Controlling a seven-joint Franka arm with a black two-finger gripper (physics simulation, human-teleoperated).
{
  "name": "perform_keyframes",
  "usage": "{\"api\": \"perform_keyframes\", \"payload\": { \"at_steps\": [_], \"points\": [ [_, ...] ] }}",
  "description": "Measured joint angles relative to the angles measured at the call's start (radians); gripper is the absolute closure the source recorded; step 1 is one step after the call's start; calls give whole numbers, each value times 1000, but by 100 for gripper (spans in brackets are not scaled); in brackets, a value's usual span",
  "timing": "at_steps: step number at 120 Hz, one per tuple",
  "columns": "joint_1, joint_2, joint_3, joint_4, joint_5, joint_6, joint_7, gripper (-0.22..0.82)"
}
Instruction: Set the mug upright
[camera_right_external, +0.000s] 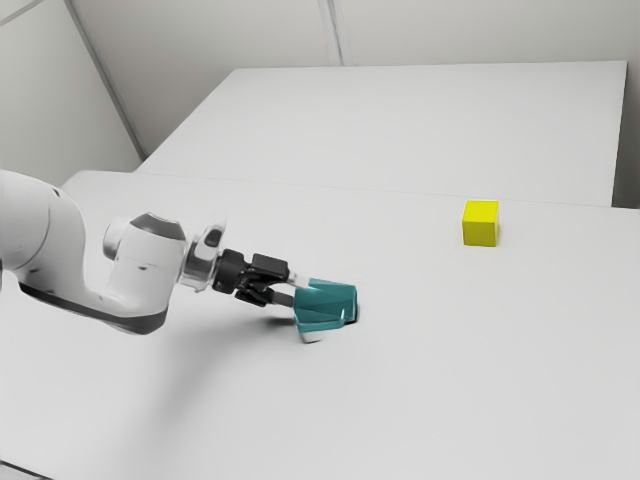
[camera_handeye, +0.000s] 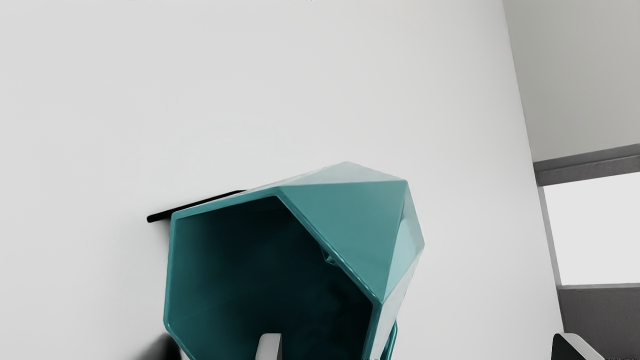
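Exterior view: a teal, faceted mug lies on its side on a plain white desk, its mouth toward the black two-finger end effector, which reaches in from the exterior view's left. A bright yellow cube sits well apart from the mug, farther toward the exterior view's right. Wrist view: the end effector is open, fingertips wide apart, one overlapping the mug's dark mouth, the other beyond the mug's outer wall.
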Motion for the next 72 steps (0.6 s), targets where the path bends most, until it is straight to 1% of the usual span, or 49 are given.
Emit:
{"api": "perform_keyframes", "payload": {
  "at_steps": [52,62,72],
  "points": [
    [-41,16,0,1,-39,0,75,2],
    [-45,16,-1,1,-42,0,85,4],
    [-49,17,-1,1,-48,1,93,9]
  ]
}}
